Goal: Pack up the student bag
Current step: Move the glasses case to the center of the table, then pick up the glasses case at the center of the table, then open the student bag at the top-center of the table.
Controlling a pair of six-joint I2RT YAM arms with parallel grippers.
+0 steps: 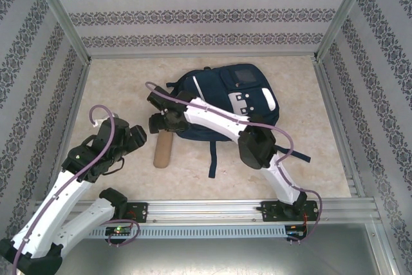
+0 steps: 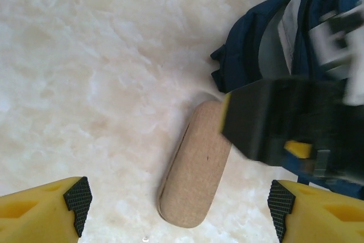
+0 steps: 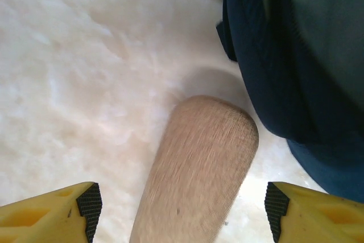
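The student bag (image 1: 225, 101) lies flat at the back middle of the table, navy with grey-white patches, and its edge also shows in the left wrist view (image 2: 256, 44) and the right wrist view (image 3: 284, 72). A tan oblong case (image 1: 163, 151) lies on the table just left of the bag. My right gripper (image 1: 159, 125) hovers over the case's far end (image 3: 199, 163), open and touching nothing (image 3: 182, 209). My left gripper (image 1: 136, 138) stands open to the left of the case (image 2: 193, 169), with its yellow fingers wide apart well above the table.
A dark strap (image 1: 212, 159) trails from the bag toward the front rail (image 1: 212, 209). Patterned walls and metal posts close in the table on three sides. Bare marble tabletop (image 1: 116, 88) stretches left of the case.
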